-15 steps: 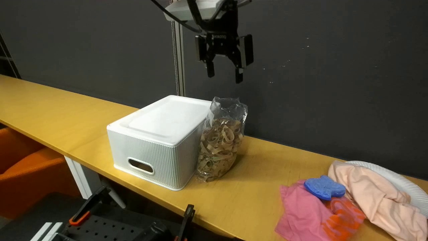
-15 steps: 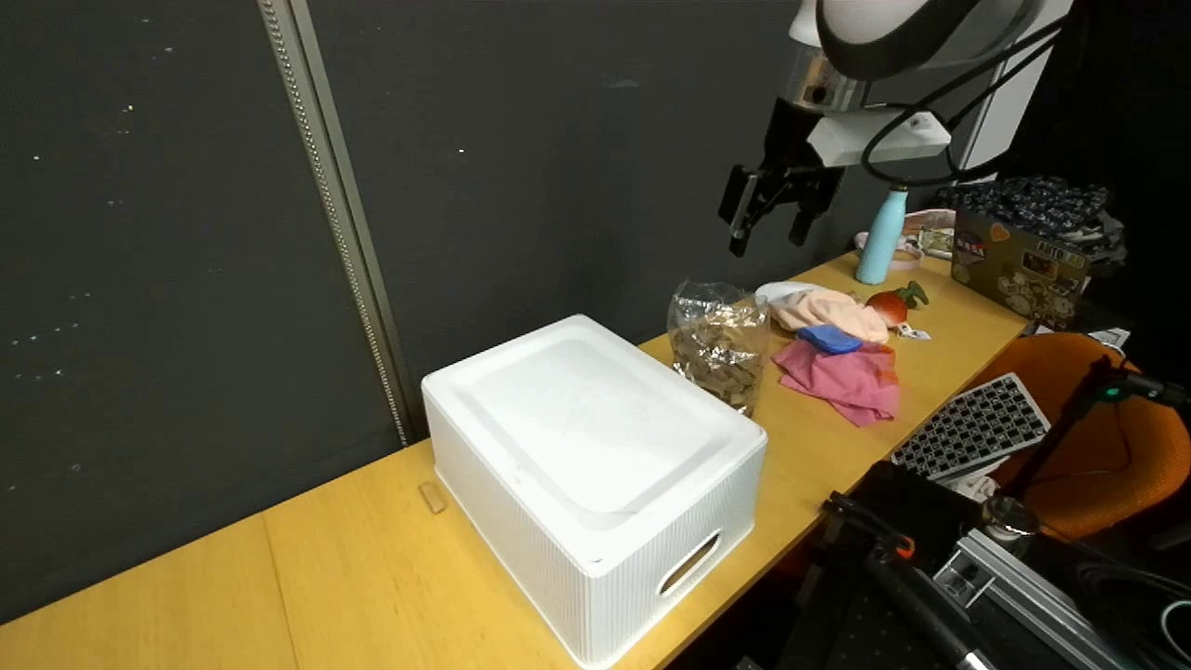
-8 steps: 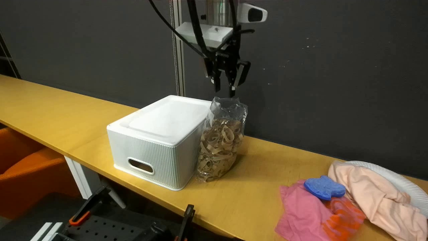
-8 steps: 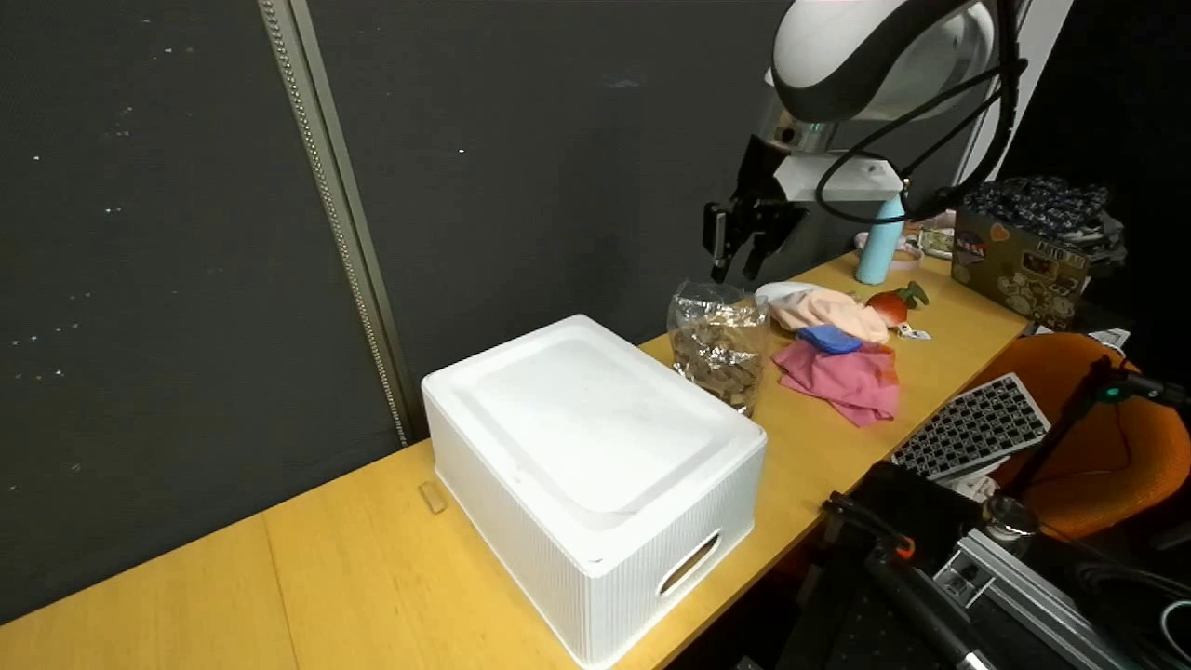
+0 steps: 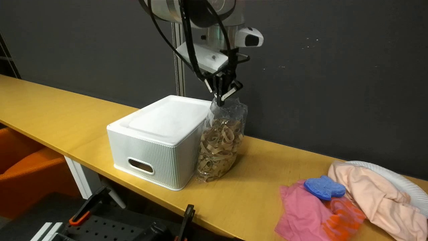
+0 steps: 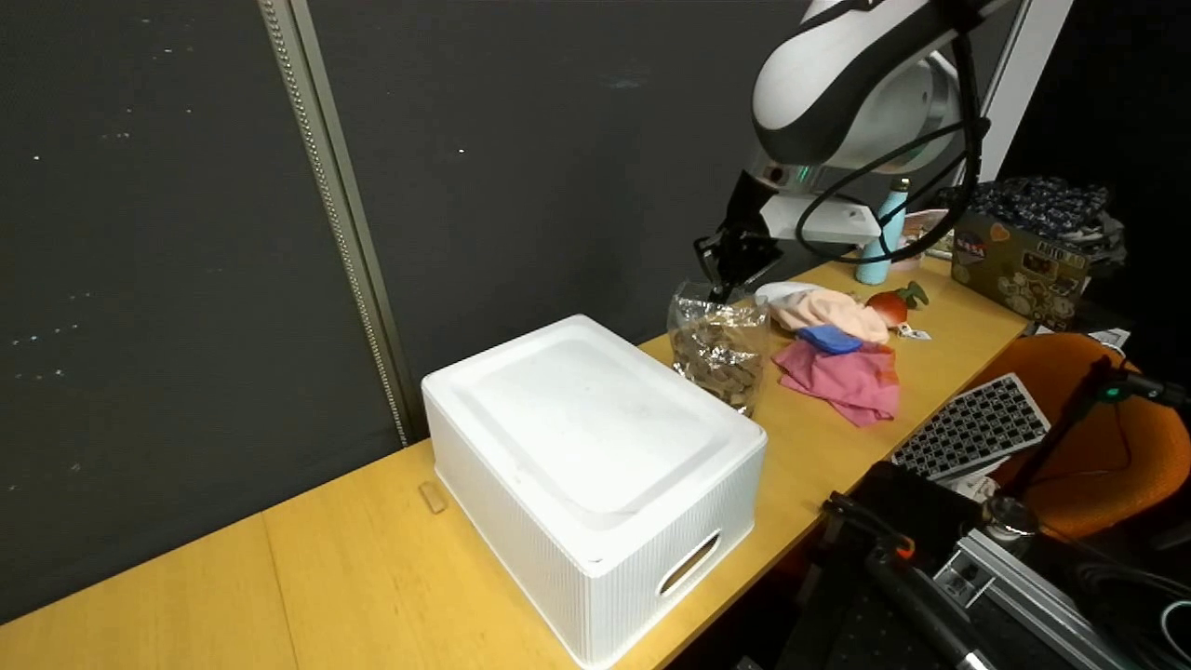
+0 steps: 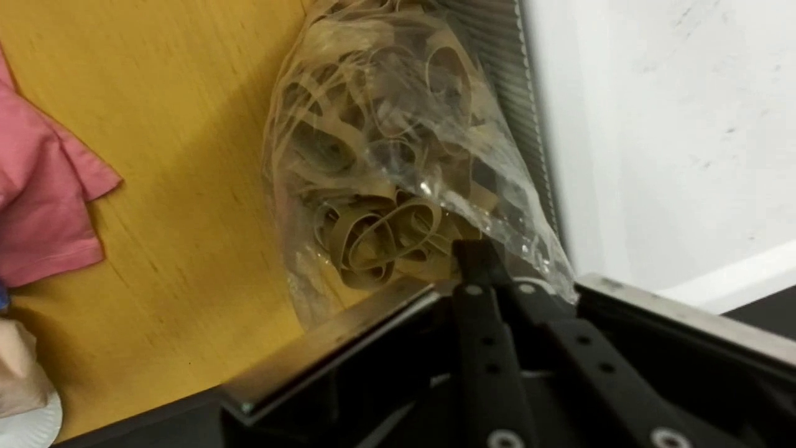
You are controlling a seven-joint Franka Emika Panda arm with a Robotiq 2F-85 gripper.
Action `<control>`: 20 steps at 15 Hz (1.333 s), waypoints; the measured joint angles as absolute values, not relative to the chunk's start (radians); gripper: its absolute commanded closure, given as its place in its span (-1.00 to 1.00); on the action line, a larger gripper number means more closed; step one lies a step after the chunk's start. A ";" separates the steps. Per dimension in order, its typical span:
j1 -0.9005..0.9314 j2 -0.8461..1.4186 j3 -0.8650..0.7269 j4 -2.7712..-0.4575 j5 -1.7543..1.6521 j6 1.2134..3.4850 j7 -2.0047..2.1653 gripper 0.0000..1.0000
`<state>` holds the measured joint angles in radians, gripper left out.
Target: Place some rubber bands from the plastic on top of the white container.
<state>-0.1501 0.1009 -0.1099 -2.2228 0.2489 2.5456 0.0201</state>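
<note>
The plastic (image 5: 234, 108), a clear crinkly bag, stands upright on the table against the side of the white container (image 5: 152, 155). Tan rubber bands (image 5: 219, 147) fill its lower part; the wrist view looks down on more loops of rubber bands (image 7: 373, 239) through the bag's mouth. My gripper (image 5: 219, 101) points down with its tips at the top of the bag, fingers pressed together. In the wrist view the gripper (image 7: 482, 249) is shut on the bag's top edge, above the loops, with the clear plastic between the fingertips. The white lid (image 6: 595, 409) bears no bands.
A dark wall (image 5: 317, 83) rises right behind the bag. Pink cloth (image 5: 306, 214), a blue sponge (image 5: 324, 187), peach cloth (image 5: 374, 190) and a white plate (image 5: 409, 189) lie farther along the table. A blue bottle (image 6: 879, 247) stands at the far end.
My gripper has come down from above the bag to its mouth, and its fingers have gone from wide open to shut. The bag and container stay put.
</note>
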 measured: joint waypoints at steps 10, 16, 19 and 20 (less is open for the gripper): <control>-0.208 0.156 -0.123 -2.252 0.345 2.571 -0.054 1.00; -0.200 0.188 -0.120 -2.258 0.343 2.596 -0.051 1.00; -0.195 0.202 -0.113 -2.247 0.343 2.607 -0.050 1.00; -0.191 0.208 -0.110 -2.238 0.342 2.607 -0.046 1.00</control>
<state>-0.1914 0.2083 -0.1101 -2.2378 0.3420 2.6073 -0.0457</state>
